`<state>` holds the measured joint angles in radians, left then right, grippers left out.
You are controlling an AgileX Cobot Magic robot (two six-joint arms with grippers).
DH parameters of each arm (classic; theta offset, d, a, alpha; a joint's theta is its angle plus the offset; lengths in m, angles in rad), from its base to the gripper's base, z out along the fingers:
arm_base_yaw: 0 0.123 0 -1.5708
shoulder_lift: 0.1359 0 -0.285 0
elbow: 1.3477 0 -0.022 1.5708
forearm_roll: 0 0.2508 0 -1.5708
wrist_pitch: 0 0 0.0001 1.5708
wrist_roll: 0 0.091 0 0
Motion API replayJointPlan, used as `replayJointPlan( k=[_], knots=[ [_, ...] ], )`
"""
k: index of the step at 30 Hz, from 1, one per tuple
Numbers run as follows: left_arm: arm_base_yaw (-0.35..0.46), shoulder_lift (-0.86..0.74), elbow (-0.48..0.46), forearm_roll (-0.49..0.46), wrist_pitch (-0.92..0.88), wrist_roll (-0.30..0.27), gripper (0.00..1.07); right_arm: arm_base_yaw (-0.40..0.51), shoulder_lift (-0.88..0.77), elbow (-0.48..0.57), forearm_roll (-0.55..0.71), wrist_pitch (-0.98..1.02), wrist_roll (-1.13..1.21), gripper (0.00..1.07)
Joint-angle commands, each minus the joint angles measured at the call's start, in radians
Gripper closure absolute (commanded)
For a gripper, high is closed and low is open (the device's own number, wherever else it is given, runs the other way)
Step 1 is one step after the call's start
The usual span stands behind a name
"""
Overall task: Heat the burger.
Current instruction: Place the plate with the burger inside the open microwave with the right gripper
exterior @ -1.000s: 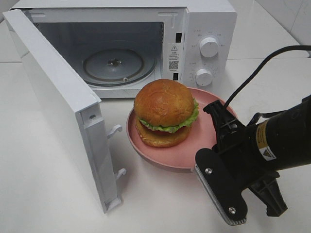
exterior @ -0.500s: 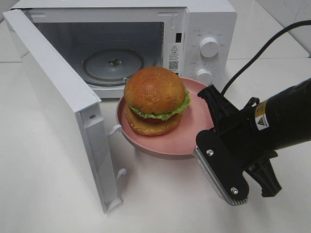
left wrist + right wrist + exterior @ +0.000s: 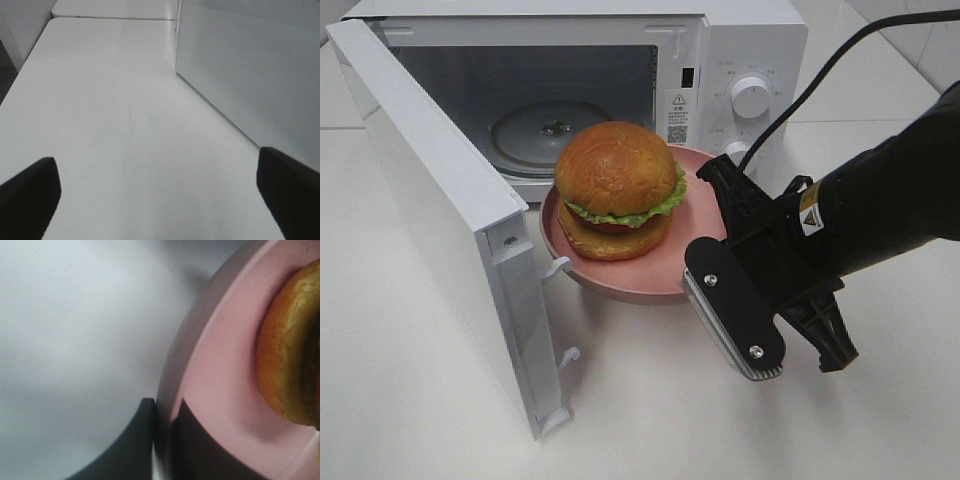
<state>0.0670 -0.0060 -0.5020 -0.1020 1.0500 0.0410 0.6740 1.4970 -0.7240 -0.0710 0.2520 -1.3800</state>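
Note:
The burger point(image 3: 615, 190), with golden-brown bun halves and green lettuce, sits on a round pink plate point(image 3: 650, 280). The plate hangs above the table, just in front of the open microwave's point(image 3: 750, 60) cavity. My right gripper point(image 3: 705, 240) is shut on the plate's right rim. In the right wrist view its dark fingers point(image 3: 135, 450) pinch the pink plate's rim point(image 3: 172, 390), and the burger's bun point(image 3: 290, 355) shows at the edge. My left gripper point(image 3: 157, 185) is open with nothing between its fingers, low over bare table beside the microwave door's outer face point(image 3: 250, 65).
The microwave door point(image 3: 430, 200) swings out to the left of the plate, its latch hooks point(image 3: 560, 268) close to the plate's rim. A glass turntable point(image 3: 550, 130) lies inside the cavity. Two knobs point(image 3: 750, 97) are on the right panel. A black cable point(image 3: 820, 80) trails over the right arm.
My right gripper has carried the plate and burger left and toward the microwave opening, a little higher off the table. The left gripper has not moved.

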Motion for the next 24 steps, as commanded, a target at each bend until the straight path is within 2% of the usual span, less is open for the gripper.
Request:
replayJointPlan(
  k=[1,24],
  knots=[
    [0.001,-0.019,0.003,-0.004,-0.013,-0.001,0.07,-0.005,0.034,-0.069,0.002,-0.061,0.0,1.07],
    [0.001,-0.019,0.003,-0.004,-0.013,-0.001,0.07,-0.005,0.24,-0.293,0.002,-0.057,0.01,1.07]
  ],
)
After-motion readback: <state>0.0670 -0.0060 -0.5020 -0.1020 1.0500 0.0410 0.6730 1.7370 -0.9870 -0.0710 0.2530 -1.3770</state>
